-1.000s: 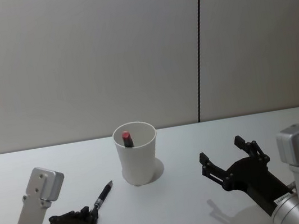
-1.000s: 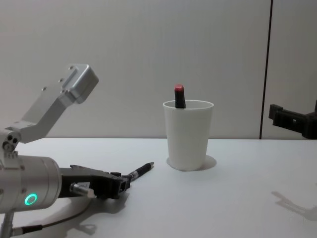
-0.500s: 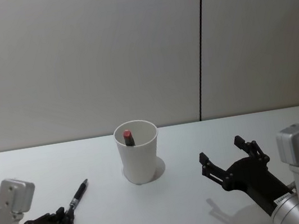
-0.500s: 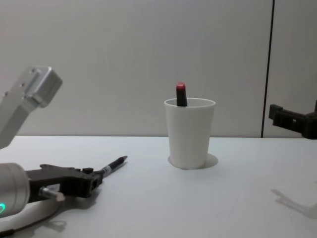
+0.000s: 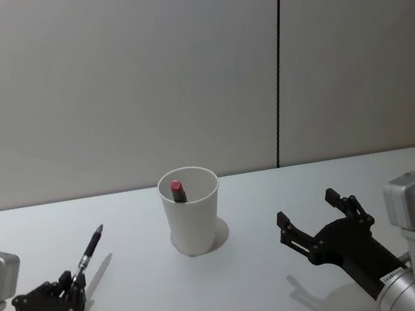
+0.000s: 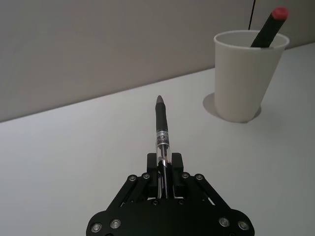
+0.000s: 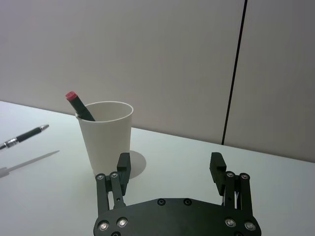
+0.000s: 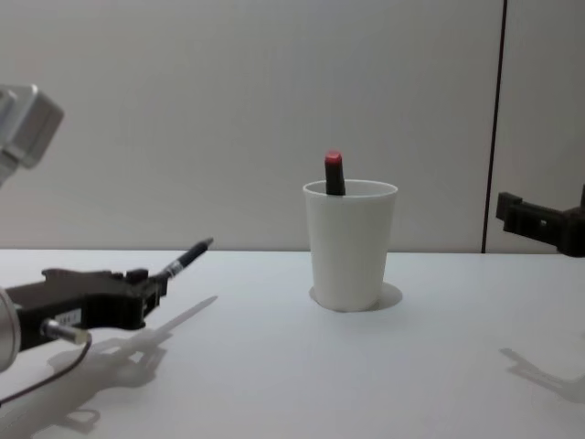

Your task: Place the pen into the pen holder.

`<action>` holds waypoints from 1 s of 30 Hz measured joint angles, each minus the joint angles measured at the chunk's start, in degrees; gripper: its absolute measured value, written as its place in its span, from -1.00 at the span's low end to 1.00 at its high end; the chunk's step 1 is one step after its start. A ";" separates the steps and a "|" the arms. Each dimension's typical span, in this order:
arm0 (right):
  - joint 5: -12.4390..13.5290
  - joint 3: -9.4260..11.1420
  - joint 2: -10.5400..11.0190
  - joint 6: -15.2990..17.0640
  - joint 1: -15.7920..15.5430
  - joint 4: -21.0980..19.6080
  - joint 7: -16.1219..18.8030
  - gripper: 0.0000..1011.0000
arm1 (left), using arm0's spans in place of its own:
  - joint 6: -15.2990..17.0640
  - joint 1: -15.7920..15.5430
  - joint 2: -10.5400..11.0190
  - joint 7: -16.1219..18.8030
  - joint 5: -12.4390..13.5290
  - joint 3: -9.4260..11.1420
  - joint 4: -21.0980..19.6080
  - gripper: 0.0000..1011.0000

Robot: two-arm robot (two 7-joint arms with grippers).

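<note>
Standing near the middle of the table in the head view, the pen holder is upright. One dark marker with a red cap leans against the inside of its rim on the robot's left. The left gripper sits well to the left of the cup, near the table's front left corner, its jaws clenched on the pen. The pen slants up and toward the cup. Bare tabletop lies between pen tip and cup. The right gripper hovers to the cup's right, jaws spread wide and holding nothing.

From the left wrist view, the pen juts straight out from between the closed fingers, its tip aimed a little to one side of the cup. Clear white surface runs to the table's far edge at the wall.

From the right wrist view, the cup stands just beyond the parted fingers, with the pen farther off past it and its shadow on the table.

From the chest view, the pen is tilted upward off the surface, its tip lower than the cup's rim. The marker's cap pokes above that rim.
</note>
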 joint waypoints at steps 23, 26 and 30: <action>0.00 0.00 0.00 0.00 0.00 0.00 0.00 0.98 | -17.41 -2.64 0.01 -9.53 -0.31 -1.17 1.12 -0.65; 0.00 0.00 0.00 0.00 0.00 0.00 0.00 0.98 | -19.91 -4.42 0.10 -12.10 -0.08 -0.53 2.00 -0.65; 0.06 0.01 -0.03 0.08 0.00 -0.04 0.03 0.98 | -21.80 -6.47 0.18 -14.58 0.41 0.36 2.76 -0.65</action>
